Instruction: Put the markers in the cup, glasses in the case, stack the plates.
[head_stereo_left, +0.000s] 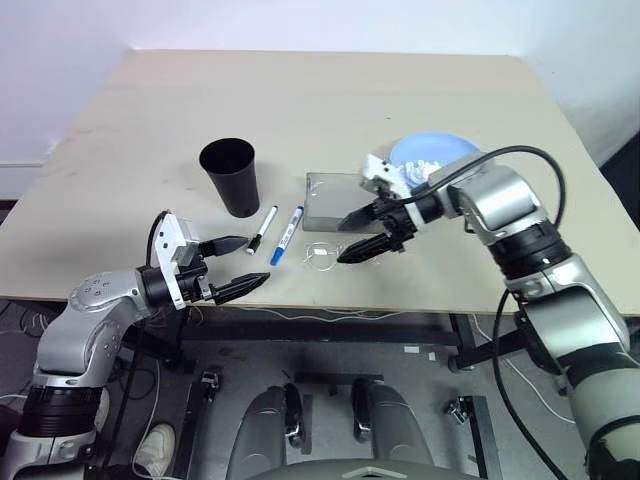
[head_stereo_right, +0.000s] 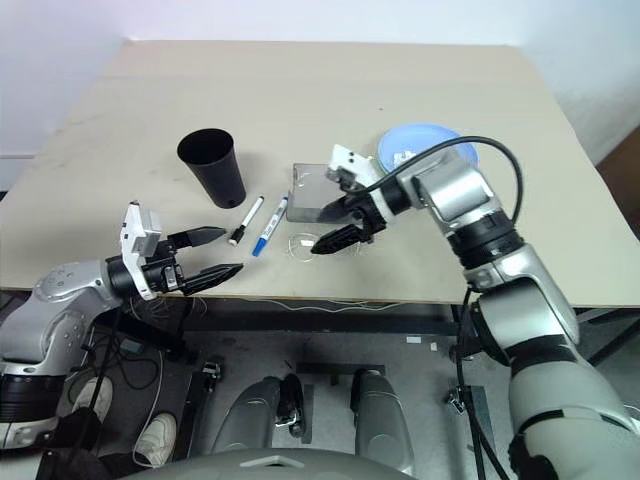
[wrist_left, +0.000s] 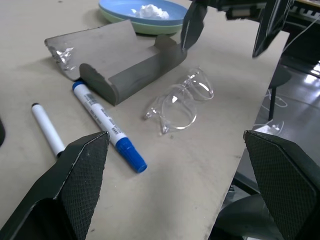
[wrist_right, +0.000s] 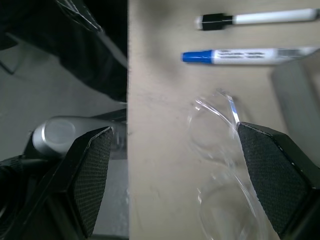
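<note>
The black cup (head_stereo_left: 229, 175) stands upright left of centre. Beside it lie the black-capped marker (head_stereo_left: 262, 230) and the blue-capped marker (head_stereo_left: 287, 235). The clear glasses (head_stereo_left: 322, 254) rest near the table's front edge, just in front of the open grey case (head_stereo_left: 330, 200). A light blue plate (head_stereo_left: 430, 152) sits on a pale green plate (wrist_left: 150, 28), with white tissue (wrist_left: 148, 11) on top. My right gripper (head_stereo_left: 342, 243) is open and hovers over the glasses, pointing left and down. My left gripper (head_stereo_left: 255, 262) is open at the front edge, near the markers, holding nothing.
The table (head_stereo_left: 320, 100) stretches bare behind the cup and case. Its front edge runs just below the glasses and my left gripper. Cables and a metal frame (head_stereo_left: 330, 320) hang under the table.
</note>
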